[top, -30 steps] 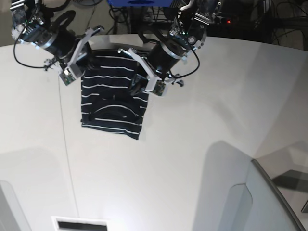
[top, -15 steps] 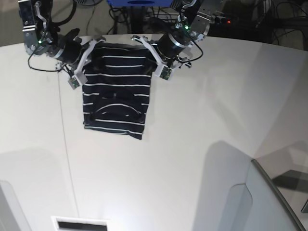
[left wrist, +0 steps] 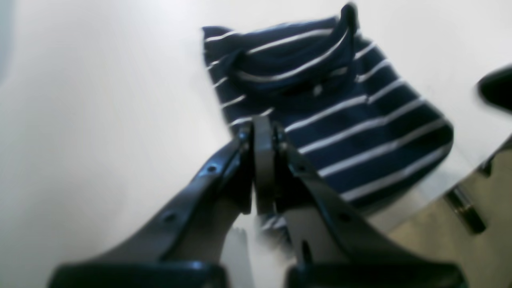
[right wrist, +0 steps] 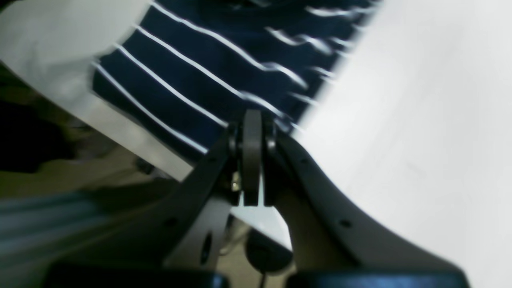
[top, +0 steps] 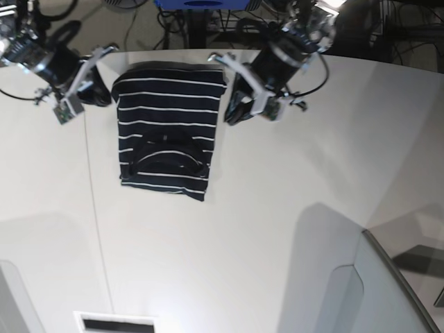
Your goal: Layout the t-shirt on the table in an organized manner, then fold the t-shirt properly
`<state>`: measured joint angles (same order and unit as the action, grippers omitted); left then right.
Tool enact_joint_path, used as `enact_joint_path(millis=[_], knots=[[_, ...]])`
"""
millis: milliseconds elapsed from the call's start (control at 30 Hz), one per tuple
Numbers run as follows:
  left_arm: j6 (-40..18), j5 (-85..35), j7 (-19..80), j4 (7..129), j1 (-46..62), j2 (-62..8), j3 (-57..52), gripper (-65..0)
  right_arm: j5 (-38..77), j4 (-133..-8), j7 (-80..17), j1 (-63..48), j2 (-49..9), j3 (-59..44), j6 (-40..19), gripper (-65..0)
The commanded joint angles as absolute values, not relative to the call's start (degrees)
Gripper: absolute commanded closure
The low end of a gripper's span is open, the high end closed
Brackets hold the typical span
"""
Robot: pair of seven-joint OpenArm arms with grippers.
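The t-shirt [top: 166, 132], dark navy with thin white stripes, lies folded into a rough rectangle near the far edge of the white table [top: 277, 208], its curved neckband facing up. My left gripper [top: 233, 111] hovers just right of the shirt's upper right corner, shut and holding nothing. In the left wrist view its fingertips [left wrist: 262, 128] are pressed together above the table beside the t-shirt [left wrist: 332, 112]. My right gripper [top: 98, 92] is off the shirt's upper left side, also shut and holding nothing. In the right wrist view it [right wrist: 252, 120] points at the t-shirt [right wrist: 200, 68].
A thin seam line [top: 96, 208] runs down the table left of the shirt. A grey translucent panel [top: 378, 277] stands at the front right, and a dark slot [top: 114, 323] sits at the front edge. Cables and equipment [top: 201, 21] crowd behind the far edge.
Both arms have pulled outward and away from the shirt's upper corners, the right arm to the left and the left arm to the right. The shirt's top edge now lies uncovered and flat.
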<state>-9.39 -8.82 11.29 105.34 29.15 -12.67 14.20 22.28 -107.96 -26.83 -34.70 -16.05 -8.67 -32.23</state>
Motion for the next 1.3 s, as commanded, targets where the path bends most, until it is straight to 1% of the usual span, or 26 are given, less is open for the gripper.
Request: enact_joint_path(millis=[0, 133, 200, 267, 333, 433, 500, 633, 733, 800, 900, 967, 1067, 1133, 1200, 1267], knots=[[-9.8, -9.1, 9.9, 107.1, 30.9, -14.1, 14.1, 0.0, 22.9, -109.0, -26.0, -36.4, -16.9, -10.6, -32.7, -0.9], [-9.8, -9.1, 9.8, 108.3, 36.6, -21.0, 14.1, 0.0, 22.8, -109.0, -26.1, -42.3, -17.5, -16.7, -32.7, -0.9], [-9.6, -9.1, 9.8, 108.0, 39.1, -22.5, 14.1, 0.0, 22.8, -109.0, -26.1, -46.0, -17.5, -18.8, -32.7, -0.9], [-8.0, -9.1, 9.8, 107.7, 42.2, -24.0, 13.4, 0.0, 22.8, -109.0, -26.9, -49.7, -17.5, -20.1, -32.7, -0.9], [-6.9, -9.1, 9.8, 107.6, 45.3, -24.5, 12.1, 0.0, 22.8, -109.0, -29.9, -53.0, -17.5, -20.4, -32.7, -0.9], [-6.8, -9.1, 10.0, 107.5, 49.5, -24.5, 10.4, 0.0, 22.8, -108.0, -33.5, -56.0, -17.0, -19.6, -32.7, -1.1], [-6.8, -9.1, 10.0, 106.2, 51.2, -24.4, 10.2, 0.0, 22.3, -105.2, -33.6, -57.3, -16.7, -16.3, -32.7, -1.2], [-6.7, -9.0, 9.9, 98.0, 51.4, -24.0, 10.5, 0.0, 12.4, -94.9, -31.2, -54.9, -17.0, -9.1, -32.6, -1.1], [-6.7, -5.8, 9.8, 89.4, 49.3, -21.6, 11.3, 0.0, 6.1, -83.9, -28.4, -50.6, -17.2, -2.7, -32.6, -0.9], [-6.7, 0.0, 9.8, 82.8, 47.3, -18.9, 11.7, 0.0, 5.8, -74.9, -26.2, -46.1, -18.9, 2.7, -32.6, -0.9], [-6.7, 9.8, 9.7, 69.9, 41.6, -13.2, 11.7, 0.0, 6.0, -55.0, -24.0, -35.0, -19.6, 11.2, -32.6, -0.9], [-6.7, 13.8, 7.9, 61.7, 37.5, -10.2, 11.4, 0.0, 6.2, -40.6, -21.1, -27.3, -18.5, 15.1, -32.6, -1.1], [-6.7, 13.5, -0.8, 47.3, 31.1, -6.9, 11.3, 0.0, 6.2, -18.9, -9.5, -16.9, -14.9, 17.9, -32.5, -1.2], [-6.7, 11.1, -5.1, 35.2, 25.3, -5.1, 11.5, 0.0, 6.1, -9.2, -0.6, -12.4, -12.7, 18.1, -32.5, -1.4], [-6.7, 8.6, -9.2, 20.3, 18.1, -3.6, 11.8, 0.0, 6.1, -4.4, 6.5, -10.0, -11.0, 18.0, -32.1, -1.4], [-6.7, 6.4, -14.6, 6.5, 11.6, -2.9, 11.8, 0.0, 6.2, -3.8, 10.4, -9.8, -9.8, 18.0, -29.1, -1.5]])
